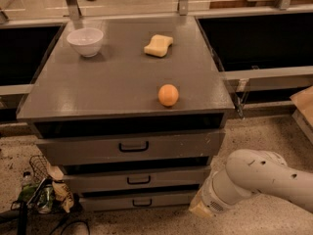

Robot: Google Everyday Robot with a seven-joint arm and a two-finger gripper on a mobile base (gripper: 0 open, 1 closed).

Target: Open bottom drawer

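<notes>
The bottom drawer [107,201] is the lowest and thinnest of three grey fronts on the cabinet, with a small black loop handle [142,202]. It looks closed, flush under the middle drawer [166,178]. My white arm [259,177] comes in from the lower right. My gripper [199,209] is at its low end, close to the floor and just off the right end of the bottom drawer. It is to the right of the handle and apart from it.
The top drawer [171,145] has the widest handle. On the cabinet top [98,92] stand a white bowl [85,41], a yellow sponge [158,45] and an orange [168,95]. Bags and cables [44,192] lie on the floor at left. A cardboard box [304,106] is at right.
</notes>
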